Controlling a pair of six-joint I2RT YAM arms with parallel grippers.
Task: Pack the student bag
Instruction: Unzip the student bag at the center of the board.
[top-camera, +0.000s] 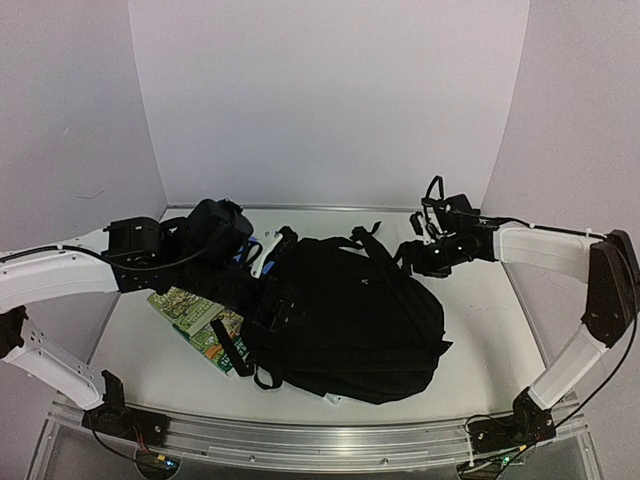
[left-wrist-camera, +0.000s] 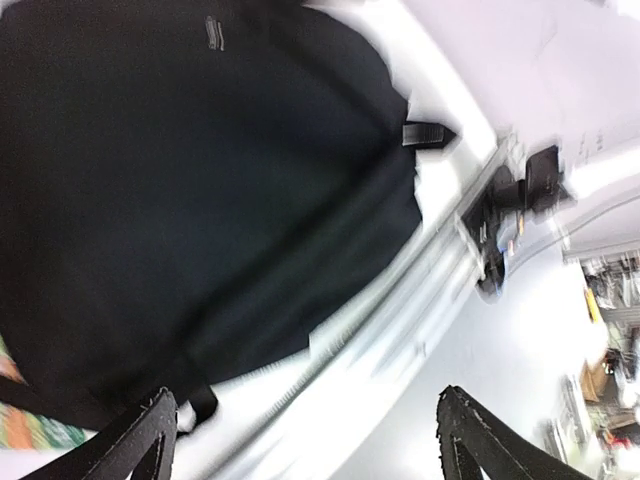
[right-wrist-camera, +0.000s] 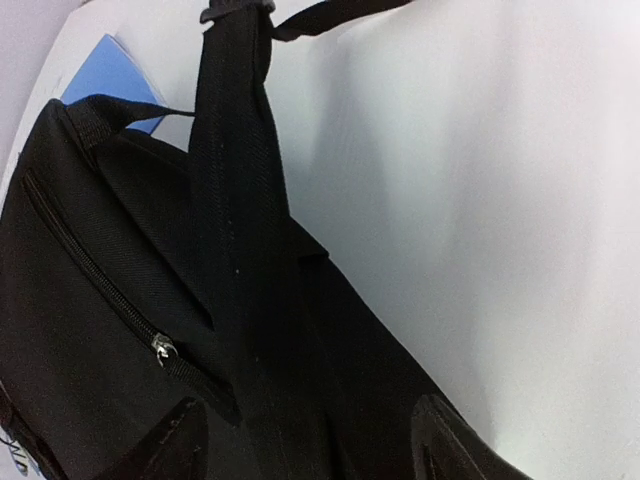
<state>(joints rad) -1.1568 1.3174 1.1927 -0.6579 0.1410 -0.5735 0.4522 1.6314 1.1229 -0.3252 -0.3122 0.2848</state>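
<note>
The student bag, a large black fabric backpack, lies flat in the middle of the table with its straps toward the back. My left gripper hovers at its back left corner. In the blurred left wrist view that gripper is open with nothing between its fingers, and the bag fills the upper left. My right gripper is at the bag's back right corner. In the right wrist view it stands open just over the black fabric, near a strap and a zipper pull.
A green patterned book lies on the white table, partly under the bag's left side. A blue book lies behind the bag. A white edge shows under the bag's front. A metal rail runs along the near edge.
</note>
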